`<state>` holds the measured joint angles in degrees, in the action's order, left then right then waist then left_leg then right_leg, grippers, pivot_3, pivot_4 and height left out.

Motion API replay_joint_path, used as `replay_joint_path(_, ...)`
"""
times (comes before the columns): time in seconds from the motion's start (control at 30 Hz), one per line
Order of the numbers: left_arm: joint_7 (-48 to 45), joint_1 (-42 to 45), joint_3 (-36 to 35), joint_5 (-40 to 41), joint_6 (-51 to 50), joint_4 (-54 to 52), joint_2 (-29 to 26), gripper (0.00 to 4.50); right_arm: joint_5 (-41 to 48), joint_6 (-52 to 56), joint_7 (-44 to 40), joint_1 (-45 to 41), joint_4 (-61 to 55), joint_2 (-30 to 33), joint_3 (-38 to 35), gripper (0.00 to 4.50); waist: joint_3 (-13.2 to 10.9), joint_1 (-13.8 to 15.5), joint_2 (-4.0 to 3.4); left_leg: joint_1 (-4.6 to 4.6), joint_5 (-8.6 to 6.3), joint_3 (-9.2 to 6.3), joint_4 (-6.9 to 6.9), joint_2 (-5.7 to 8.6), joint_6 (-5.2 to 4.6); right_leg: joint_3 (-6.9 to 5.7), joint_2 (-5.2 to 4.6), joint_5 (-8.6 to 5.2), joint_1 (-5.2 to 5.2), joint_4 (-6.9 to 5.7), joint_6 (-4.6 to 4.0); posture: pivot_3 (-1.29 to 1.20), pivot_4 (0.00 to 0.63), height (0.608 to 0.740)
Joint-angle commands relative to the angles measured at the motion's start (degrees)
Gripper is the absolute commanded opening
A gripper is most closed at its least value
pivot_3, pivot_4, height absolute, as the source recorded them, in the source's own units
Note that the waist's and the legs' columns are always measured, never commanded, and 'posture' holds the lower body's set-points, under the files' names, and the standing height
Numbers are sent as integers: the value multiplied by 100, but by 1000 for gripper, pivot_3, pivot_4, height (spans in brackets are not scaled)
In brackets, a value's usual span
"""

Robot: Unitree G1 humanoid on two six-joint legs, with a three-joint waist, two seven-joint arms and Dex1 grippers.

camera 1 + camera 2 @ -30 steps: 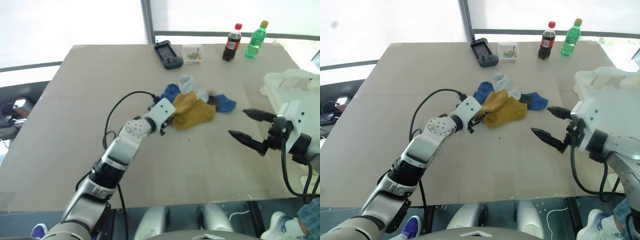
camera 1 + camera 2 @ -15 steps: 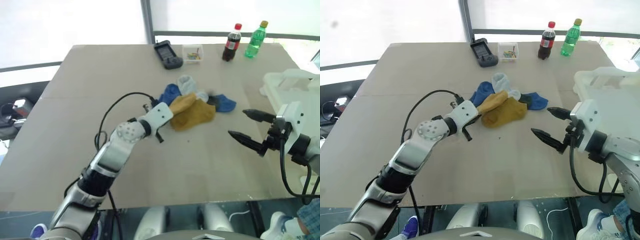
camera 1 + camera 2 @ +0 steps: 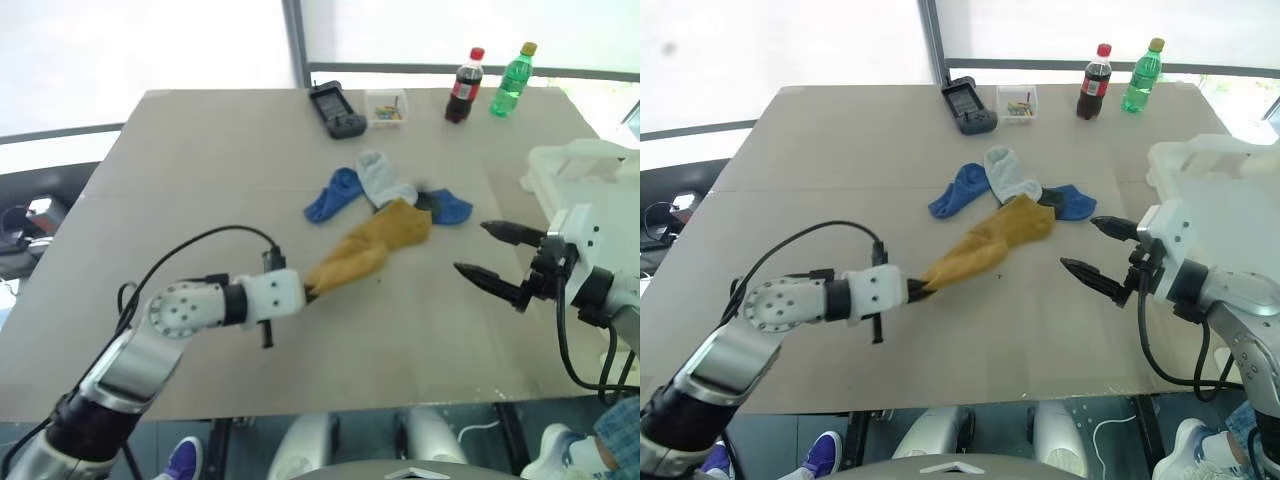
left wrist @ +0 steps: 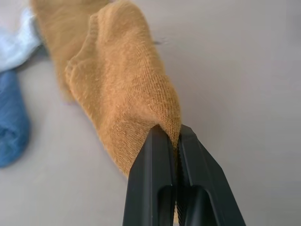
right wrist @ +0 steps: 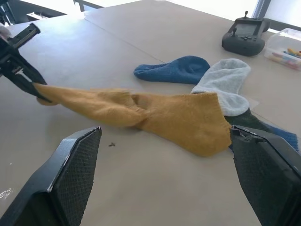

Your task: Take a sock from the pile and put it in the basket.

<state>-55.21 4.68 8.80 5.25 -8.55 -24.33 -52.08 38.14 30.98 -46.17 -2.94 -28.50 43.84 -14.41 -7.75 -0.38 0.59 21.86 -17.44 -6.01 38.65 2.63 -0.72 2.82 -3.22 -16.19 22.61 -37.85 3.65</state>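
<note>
1. Beige and flat, the counter (image 3: 200, 180) carries everything, with bright windows behind its far edge.
2. Nearest on the robot's left, the left gripper (image 3: 310, 293) is clamped tight on one end of a mustard sock (image 3: 365, 250); in the left wrist view its fingers (image 4: 153, 179) pinch the knit fabric with no gap.
3. That sock lies stretched out from the gripper toward the pile (image 3: 400, 195), its far end touching the other socks.
4. On the right, the right gripper (image 3: 497, 258) hangs above the counter with its two fingers spread wide, holding nothing.
5. Just beyond the mustard sock lie a blue sock (image 3: 333, 195), a pale grey sock (image 3: 380, 178), a dark green one (image 3: 1050, 198) and a second blue sock (image 3: 452, 208).
6. At the right edge stands the white basket (image 3: 575, 165), well apart from the held sock.
7. Along the far edge sit a black handheld controller (image 3: 335, 110), a small clear box (image 3: 386, 106), a cola bottle (image 3: 463, 86) and a green bottle (image 3: 511, 79).
</note>
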Motion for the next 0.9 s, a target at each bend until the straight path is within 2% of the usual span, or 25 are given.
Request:
replay_joint_path(0.03, -438, -337, -429, 209, 742, -179, -313, 49, 11, -134, -91, 4, -49, -4, -72, 4500, -1, -3, 0, 1, 0, 0, 0, 0, 0, 0, 0, 0, 1, 0, 0, 0, 150, 740)
replay_joint_path(0.17, -596, -579, -597, 135, 1313, -45, -477, 49, 62, -52, -131, 129, -128, 11, -57, 4500, -2, 13, -3, 0, -5, 0, -6, -2, -9, -2, -1, 0, 0, 2, 0, 0, 150, 740)
replay_joint_path(0.47, -350, -405, -355, -207, 1529, 114, -143, 49, 131, 210, -104, 308, -465, 16, 315, 4500, -2, -17, -3, -2, -9, 0, -5, -1, -16, -4, 3, 0, -1, -1, 0, 0, 150, 740)
replay_joint_path(0.57, -420, -452, -439, 9, 1286, 12, -109, 853, 198, 338, -91, 219, -502, 14, 435, 4500, -2, -21, -2, -3, -9, 0, -5, -1, -16, -4, 4, 0, -1, -2, 0, 0, 150, 740)
replay_joint_path(0.67, -568, -667, -783, 488, 610, -261, -292, 2128, 256, 528, -78, 116, -537, 72, 563, 4500, -2, -32, -2, -4, -10, -1, -5, -3, -18, -4, 6, 0, -1, -4, 0, 0, 150, 740)
replay_joint_path(0.77, -785, -969, -1466, 1336, -445, -420, -591, 2128, 426, 874, 45, -5, -662, 61, 721, 4500, -3, -42, -2, -5, -10, -1, -6, -6, -18, -5, 8, 0, 0, -4, 0, 0, 150, 740)
replay_joint_path(0.9, -787, -1219, -2492, 3189, -2648, -530, -792, 2128, 516, 1244, 204, -163, -768, 26, 993, 4500, -5, -38, -3, -5, -12, -7, -7, -9, -22, -13, 9, 0, -2, -4, 0, 0, 150, 740)
